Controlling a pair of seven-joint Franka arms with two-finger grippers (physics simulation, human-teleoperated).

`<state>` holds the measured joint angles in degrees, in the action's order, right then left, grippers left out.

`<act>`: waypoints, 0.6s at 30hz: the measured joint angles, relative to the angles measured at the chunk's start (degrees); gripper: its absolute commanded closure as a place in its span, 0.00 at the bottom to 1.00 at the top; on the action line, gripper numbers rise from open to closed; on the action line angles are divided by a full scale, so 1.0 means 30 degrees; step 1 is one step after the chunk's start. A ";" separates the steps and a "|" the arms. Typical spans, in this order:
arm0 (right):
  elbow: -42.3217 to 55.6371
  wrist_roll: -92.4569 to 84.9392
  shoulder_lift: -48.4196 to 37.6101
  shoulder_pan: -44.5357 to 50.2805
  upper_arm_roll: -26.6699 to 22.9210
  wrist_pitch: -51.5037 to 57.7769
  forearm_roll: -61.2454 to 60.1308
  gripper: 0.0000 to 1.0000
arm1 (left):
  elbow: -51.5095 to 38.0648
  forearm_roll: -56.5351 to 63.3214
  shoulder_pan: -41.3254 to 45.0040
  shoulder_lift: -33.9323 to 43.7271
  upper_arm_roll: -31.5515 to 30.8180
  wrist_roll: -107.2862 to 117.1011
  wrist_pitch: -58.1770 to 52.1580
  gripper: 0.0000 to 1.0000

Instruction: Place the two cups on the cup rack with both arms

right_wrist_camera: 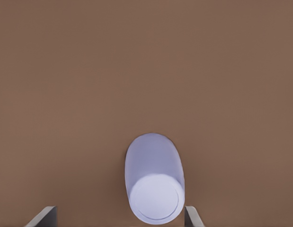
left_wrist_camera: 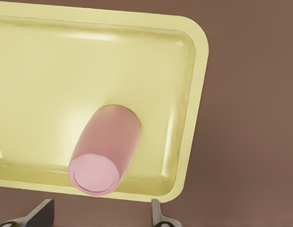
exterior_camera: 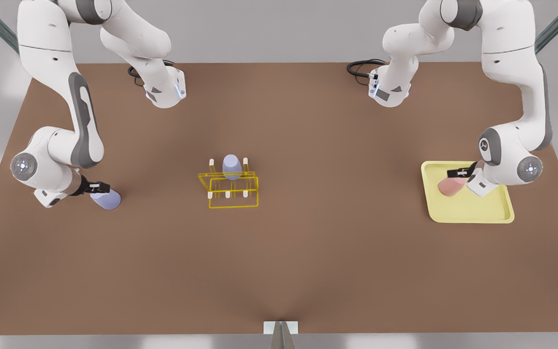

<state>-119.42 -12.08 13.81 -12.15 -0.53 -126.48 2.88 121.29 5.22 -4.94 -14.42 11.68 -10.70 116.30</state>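
Observation:
The salmon pink cup (exterior_camera: 450, 187) (left_wrist_camera: 106, 150) sits in the pale-yellow tray (exterior_camera: 472, 213) at the front view's right, its closed end facing the wrist camera. My left gripper (exterior_camera: 460, 172) (left_wrist_camera: 99, 210) is open, one finger on each side of the cup, neither touching. At the front view's left, a lavender cup (exterior_camera: 106, 199) (right_wrist_camera: 155, 184) rests on the table. My right gripper (exterior_camera: 100, 187) (right_wrist_camera: 120, 213) is open around it, with one finger close to its side. The yellow wire cup rack (exterior_camera: 233, 191) stands mid-table. A second lavender cup (exterior_camera: 231, 166) sits upside down on a rear peg.
The tray's raised rim (left_wrist_camera: 191, 123) surrounds the pink cup. Both arm bases (exterior_camera: 165, 89) (exterior_camera: 389, 89) stand at the far table edge, with black cables beside them. Bare brown tabletop (exterior_camera: 337, 194) lies between each cup and the rack.

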 measured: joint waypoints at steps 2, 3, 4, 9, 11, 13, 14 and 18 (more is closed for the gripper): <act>-0.0243 -0.0010 0.0250 -0.0169 0.0001 -0.0725 0.0004 0.00 | 0.0217 0.0011 -0.0011 -0.0332 0.0011 -0.0678 0.0801 0.00; -0.0289 -0.0018 0.0380 -0.0254 0.0000 -0.1022 0.0006 0.00 | 0.0380 0.0015 -0.0100 -0.0567 0.0018 -0.0986 0.1193 0.00; -0.0313 -0.0031 0.0483 -0.0343 0.0000 -0.1277 0.0007 0.00 | 0.0556 0.0017 -0.0205 -0.0794 0.0024 -0.1274 0.1578 0.00; -0.1208 -0.0222 0.1208 -0.1076 -0.0001 -0.2709 0.0025 0.00 | 0.0909 -0.0010 -0.0413 -0.1717 0.0028 -0.2378 0.2877 0.00; -0.1566 -0.0316 0.1286 -0.1149 -0.0001 -0.3362 0.0034 0.00 | 0.1080 -0.0021 -0.0534 -0.1876 0.0029 -0.2723 0.3408 0.00; -0.1828 -0.0400 0.1431 -0.1156 -0.0001 -0.3982 0.0039 0.00 | 0.1130 -0.0027 -0.0616 -0.2051 0.0029 -0.3031 0.3932 0.00; -0.1977 -0.0438 0.1481 -0.1145 -0.0001 -0.4272 0.0041 0.00 | 0.1139 -0.0029 -0.0628 -0.2171 0.0029 -0.3173 0.4207 0.00; -0.2275 -0.0570 0.1761 -0.1096 0.0047 -0.5172 0.0045 0.00 | 0.1147 -0.0039 -0.0661 -0.2490 0.0029 -0.3669 0.5001 0.04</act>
<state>-126.25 -13.79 19.09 -15.44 -0.39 -141.99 3.01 124.74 5.10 -6.92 -21.89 11.77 -21.71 131.30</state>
